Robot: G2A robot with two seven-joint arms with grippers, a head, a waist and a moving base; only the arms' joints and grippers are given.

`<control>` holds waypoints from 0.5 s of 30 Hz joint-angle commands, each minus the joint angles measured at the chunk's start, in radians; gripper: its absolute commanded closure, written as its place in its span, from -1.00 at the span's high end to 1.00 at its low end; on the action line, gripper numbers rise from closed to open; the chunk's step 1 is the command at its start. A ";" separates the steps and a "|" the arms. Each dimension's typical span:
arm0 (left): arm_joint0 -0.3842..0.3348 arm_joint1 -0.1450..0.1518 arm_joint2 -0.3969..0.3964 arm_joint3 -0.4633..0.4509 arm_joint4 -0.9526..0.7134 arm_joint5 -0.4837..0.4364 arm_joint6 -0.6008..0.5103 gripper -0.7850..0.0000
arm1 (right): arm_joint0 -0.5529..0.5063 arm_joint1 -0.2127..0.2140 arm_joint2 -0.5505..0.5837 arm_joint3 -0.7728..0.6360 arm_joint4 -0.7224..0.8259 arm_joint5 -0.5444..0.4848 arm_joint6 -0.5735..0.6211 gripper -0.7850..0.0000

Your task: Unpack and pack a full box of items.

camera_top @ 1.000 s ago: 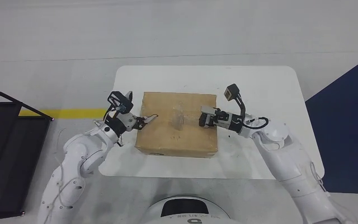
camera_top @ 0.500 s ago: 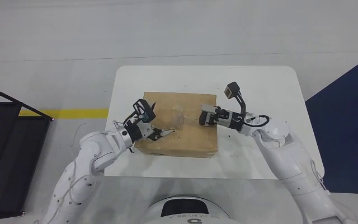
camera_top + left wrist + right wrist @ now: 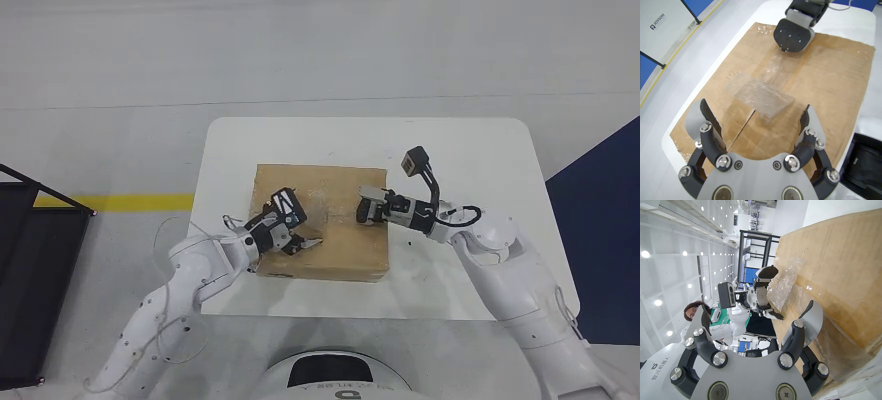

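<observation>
With your left hand [image 3: 755,105] and right hand [image 3: 756,306] both spread wide, pinch the flimsy, crinkled tape [image 3: 322,208] mid-frame on the stiff box [image 3: 350,250].

Count, top view:
- cardboard box [image 3: 345,250]: 1, closed
- table [image 3: 460,150]: 1, white
- grippers: 2, namely left gripper [image 3: 308,242] and right gripper [image 3: 366,208]
- crumpled clear tape patch [image 3: 322,208] on the box top: 1
- black frame [image 3: 25,250] on the floor: 1
- yellow floor stripe [image 3: 120,202]: 1

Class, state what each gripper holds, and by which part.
Nothing is held: the left gripper and right gripper are both open over the cardboard box.
</observation>
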 commanded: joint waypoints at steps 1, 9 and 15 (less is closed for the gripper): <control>-0.001 0.000 0.001 0.000 0.013 0.014 0.007 1.00 | -0.001 0.000 0.001 0.001 0.000 -0.002 0.001 1.00; 0.007 0.003 -0.028 -0.019 0.096 0.090 0.040 1.00 | -0.007 0.000 0.003 0.005 0.003 -0.015 0.003 1.00; 0.014 0.011 -0.086 -0.043 0.237 0.179 0.044 1.00 | -0.007 0.000 0.003 0.011 0.006 -0.024 0.009 1.00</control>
